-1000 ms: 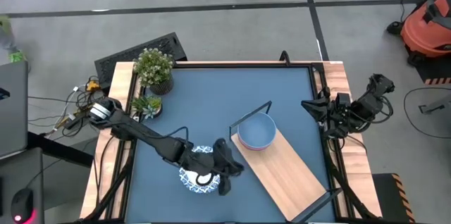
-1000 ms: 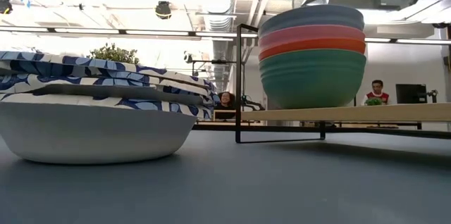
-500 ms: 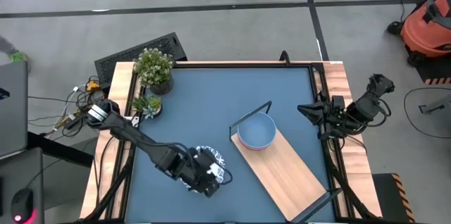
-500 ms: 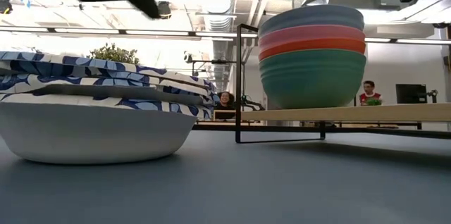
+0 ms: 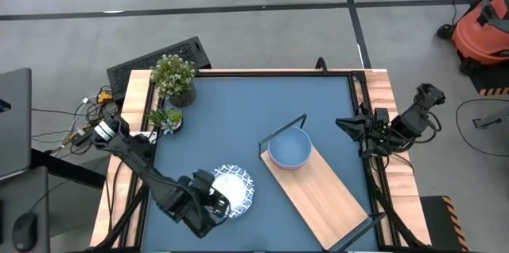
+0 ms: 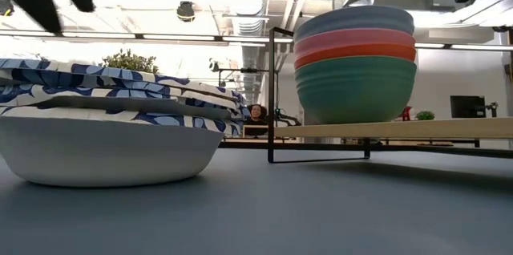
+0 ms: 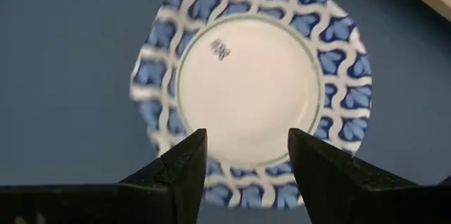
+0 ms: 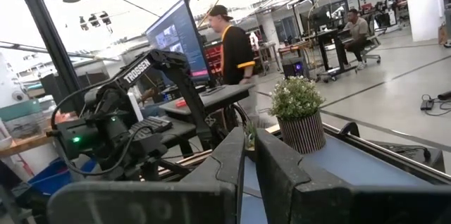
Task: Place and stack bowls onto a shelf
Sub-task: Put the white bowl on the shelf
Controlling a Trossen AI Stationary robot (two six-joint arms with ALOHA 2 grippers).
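A stack of shallow blue-and-white patterned bowls (image 5: 235, 188) (image 6: 112, 135) (image 7: 246, 83) rests on its white base on the blue table (image 5: 238, 118), near the front left. My left gripper (image 5: 216, 205) (image 7: 246, 146) hovers open over the stack's near-left rim and points down, touching nothing. The plain bowls (image 5: 289, 149) (image 6: 355, 62), pale blue on top of pink, red and green, stand nested on the light-wood shelf (image 5: 330, 197) (image 6: 417, 129), at its black wire-frame end (image 5: 282, 130). My right gripper (image 5: 348, 122) (image 8: 250, 150) waits shut at the table's right edge.
Two potted plants (image 5: 173, 78) (image 5: 165, 119) stand at the table's far left corner. The shelf lies slantwise from the middle toward the near right corner. Bare blue tabletop spreads across the far half and between the patterned bowls and the shelf. People (image 8: 232, 55) show in the room beyond.
My left gripper has swung from the patterned bowls' right side across them toward the table's near left corner, sinking a little, rolling and tipping its fingers downward. The bowls have stayed where they were.
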